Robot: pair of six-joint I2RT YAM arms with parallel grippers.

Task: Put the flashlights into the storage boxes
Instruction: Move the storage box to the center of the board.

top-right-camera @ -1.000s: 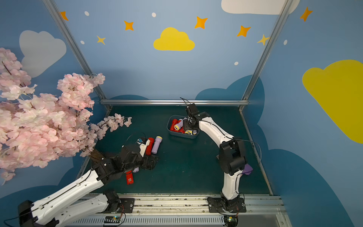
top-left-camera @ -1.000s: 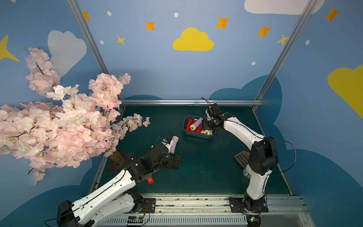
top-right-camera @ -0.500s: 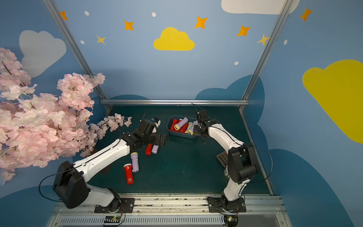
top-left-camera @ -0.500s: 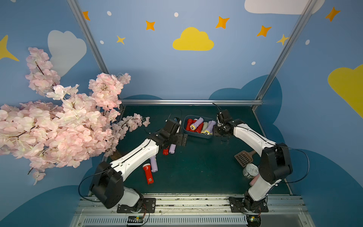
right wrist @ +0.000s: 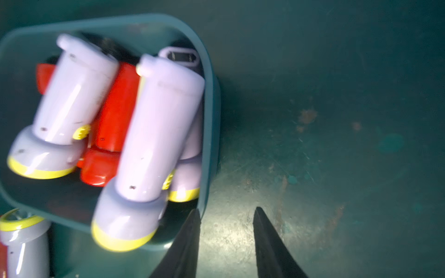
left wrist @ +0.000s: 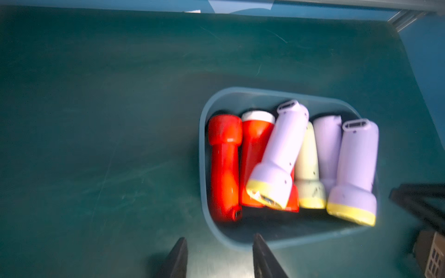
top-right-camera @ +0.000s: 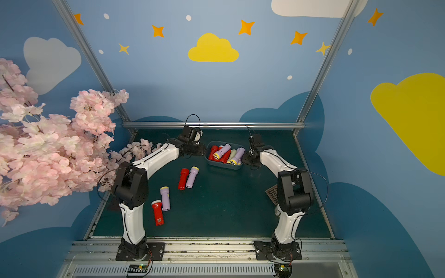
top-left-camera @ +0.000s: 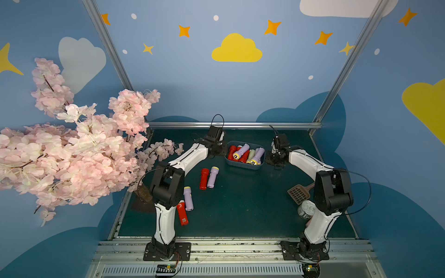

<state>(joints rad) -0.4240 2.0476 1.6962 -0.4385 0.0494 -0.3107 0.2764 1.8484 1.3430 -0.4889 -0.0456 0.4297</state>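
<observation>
1. On the green table (top-left-camera: 240, 207), in both top views: the bin (top-left-camera: 243, 166) sits far-centre, with stacked flashlights (top-left-camera: 245, 154) inside. The left gripper (top-left-camera: 219, 151) and right gripper (top-left-camera: 274, 159) flank its short ends. A red flashlight (top-left-camera: 204, 178) and a lilac flashlight (top-left-camera: 213, 177) lie side by side, nearer than the bin, long axes near-to-far. Both are on the left arm's side, so that arm looks better placed.
2. Left wrist view: jaws narrowly parted, empty, at a bin corner.
3. Right wrist view: jaws equally narrow, empty. One finger (right wrist: 192, 231) perhaps touches the rim, but blur obscures this.
</observation>
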